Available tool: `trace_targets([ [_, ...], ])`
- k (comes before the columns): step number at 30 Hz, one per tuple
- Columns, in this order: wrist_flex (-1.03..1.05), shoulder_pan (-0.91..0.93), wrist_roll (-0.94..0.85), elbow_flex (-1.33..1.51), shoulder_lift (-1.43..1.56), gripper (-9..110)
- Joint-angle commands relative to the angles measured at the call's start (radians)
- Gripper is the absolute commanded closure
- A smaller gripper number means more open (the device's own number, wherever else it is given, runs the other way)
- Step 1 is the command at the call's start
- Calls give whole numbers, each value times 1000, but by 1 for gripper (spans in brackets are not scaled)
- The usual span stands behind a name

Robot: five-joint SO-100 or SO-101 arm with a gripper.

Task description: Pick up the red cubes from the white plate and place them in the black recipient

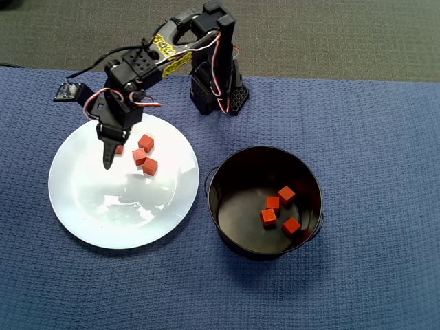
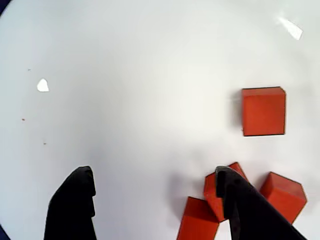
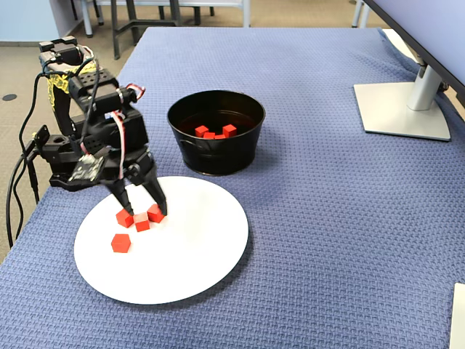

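The white plate (image 1: 103, 213) lies left of the black pot (image 1: 209, 196) on blue cloth. Several red cubes sit on the plate's far part: three close together (image 1: 139, 157) and one half hidden by my gripper. Several more lie in the pot (image 1: 273, 202). My gripper (image 1: 112, 157) is open, low over the plate. In the wrist view, bare plate (image 2: 125, 75) lies between the gripper's (image 2: 152, 172) fingers; its right finger overlaps a cube (image 2: 214, 192) in a cluster of three, and one cube (image 2: 263, 111) sits apart. In the fixed view the gripper (image 3: 145, 211) straddles the cubes (image 3: 142, 223).
The arm's base (image 1: 220, 89) stands behind the plate at the cloth's far edge. In the fixed view the pot (image 3: 214, 153) is beyond the plate (image 3: 189, 262), and a monitor stand (image 3: 403, 109) is at the far right.
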Motion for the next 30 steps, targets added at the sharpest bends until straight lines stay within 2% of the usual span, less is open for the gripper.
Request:
trace_targets([
  [1, 74, 31, -87, -75, -3, 76],
  [5, 170, 54, -302, -69, -17, 77],
  [8, 158, 75, -407, -69, -43, 78],
  [22, 54, 169, -528, -71, -132, 78],
  [28, 21, 193, -658, -71, -172, 77],
  [30, -8, 192, -643, -74, -181, 78],
])
